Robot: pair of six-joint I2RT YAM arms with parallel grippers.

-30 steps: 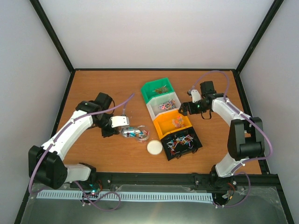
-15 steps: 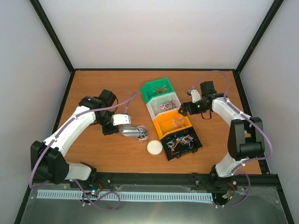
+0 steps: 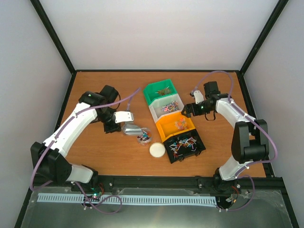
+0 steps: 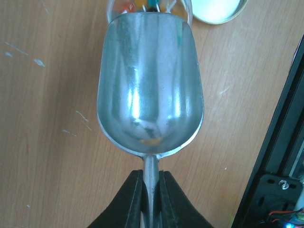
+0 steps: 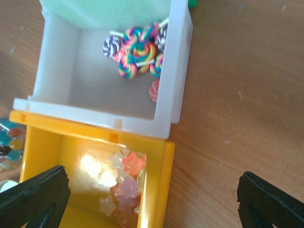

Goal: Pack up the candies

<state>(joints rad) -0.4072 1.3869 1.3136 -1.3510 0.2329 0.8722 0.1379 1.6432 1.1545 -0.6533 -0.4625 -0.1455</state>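
Observation:
My left gripper (image 3: 123,126) is shut on the handle of a metal scoop (image 3: 132,129). In the left wrist view the fingers (image 4: 133,190) clamp the handle, and the scoop bowl (image 4: 149,85) looks nearly empty. Its tip rests at the mouth of a small clear jar (image 3: 144,137) holding candies (image 4: 142,4). More candies (image 3: 185,142) fill the black bin (image 3: 200,151). My right gripper (image 3: 188,110) is open and empty. It hovers over the right rim of the orange bin (image 5: 156,190), fingers (image 5: 33,194) spread wide.
Four bins stand in a row: green (image 3: 153,89), white (image 3: 154,109), orange (image 3: 164,134), black. The white bin (image 5: 57,71) holds swirled lollipops (image 5: 135,47); the orange one holds star sweets (image 5: 126,185). A white round lid (image 3: 156,150) lies near the jar.
My left arm has drawn its wrist back and up, tilting the scoop towards the jar. The candies seen in the scoop a second ago no longer show in it. The right arm has barely moved.

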